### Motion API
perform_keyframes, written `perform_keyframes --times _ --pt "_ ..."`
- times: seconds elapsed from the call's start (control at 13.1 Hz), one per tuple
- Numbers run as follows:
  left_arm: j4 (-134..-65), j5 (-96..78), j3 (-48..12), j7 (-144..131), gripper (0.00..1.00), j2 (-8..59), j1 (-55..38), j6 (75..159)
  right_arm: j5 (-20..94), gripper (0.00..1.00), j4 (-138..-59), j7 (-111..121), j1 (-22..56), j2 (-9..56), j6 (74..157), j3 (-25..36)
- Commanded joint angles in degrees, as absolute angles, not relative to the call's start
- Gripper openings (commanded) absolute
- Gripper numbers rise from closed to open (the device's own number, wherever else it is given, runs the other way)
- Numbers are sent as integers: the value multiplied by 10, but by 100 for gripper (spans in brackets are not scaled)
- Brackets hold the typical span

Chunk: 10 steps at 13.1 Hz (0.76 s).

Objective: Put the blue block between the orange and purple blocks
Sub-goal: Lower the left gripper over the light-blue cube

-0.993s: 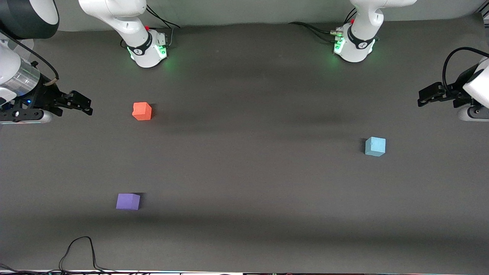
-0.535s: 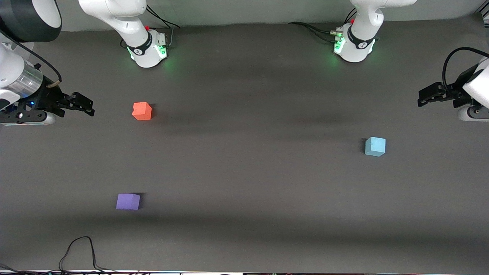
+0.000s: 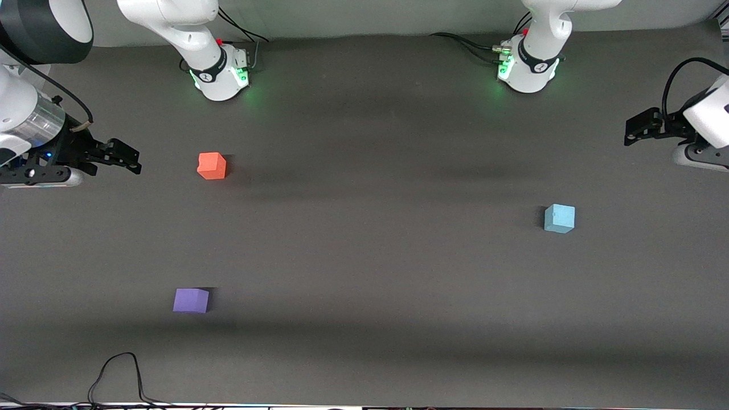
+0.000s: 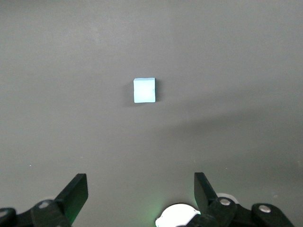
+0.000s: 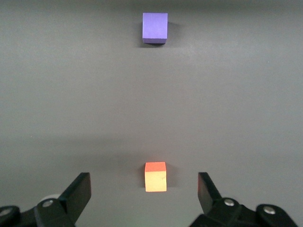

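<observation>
The light blue block (image 3: 559,218) sits on the dark table toward the left arm's end; it also shows in the left wrist view (image 4: 144,90). The orange block (image 3: 212,165) and the purple block (image 3: 191,300) sit toward the right arm's end, the purple one nearer the front camera. Both show in the right wrist view, the orange block (image 5: 155,176) and the purple block (image 5: 155,27). My left gripper (image 3: 628,132) (image 4: 140,191) is open and empty, up over the table's left-arm end. My right gripper (image 3: 135,160) (image 5: 144,189) is open and empty, up beside the orange block.
The two arm bases (image 3: 219,74) (image 3: 527,68) stand along the table's back edge, with green lights. A black cable (image 3: 114,376) loops at the table's front edge near the right arm's end. The left arm's base also shows in the left wrist view (image 4: 177,216).
My left gripper has shifted a little toward the base side of the table. My right gripper has stayed beside the orange block. The blocks have not moved.
</observation>
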State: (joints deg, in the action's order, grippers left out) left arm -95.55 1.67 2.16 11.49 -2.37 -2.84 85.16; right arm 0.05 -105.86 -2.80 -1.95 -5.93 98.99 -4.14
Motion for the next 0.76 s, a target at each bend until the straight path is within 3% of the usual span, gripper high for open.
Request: perform_keyframes --times 0.0,0.38,0.69 --pt "-1043 29 23 125 100 -42 -34 931 11 100 -1068 -32 -26 -65 1003 -46" --pt "-1229 29 23 126 100 -19 -30 1171 11 100 -1078 -32 -25 -65 1014 -46" --pt "-1277 29 24 126 100 67 -28 1299 11 100 -1085 -32 -25 -66 1019 -46"
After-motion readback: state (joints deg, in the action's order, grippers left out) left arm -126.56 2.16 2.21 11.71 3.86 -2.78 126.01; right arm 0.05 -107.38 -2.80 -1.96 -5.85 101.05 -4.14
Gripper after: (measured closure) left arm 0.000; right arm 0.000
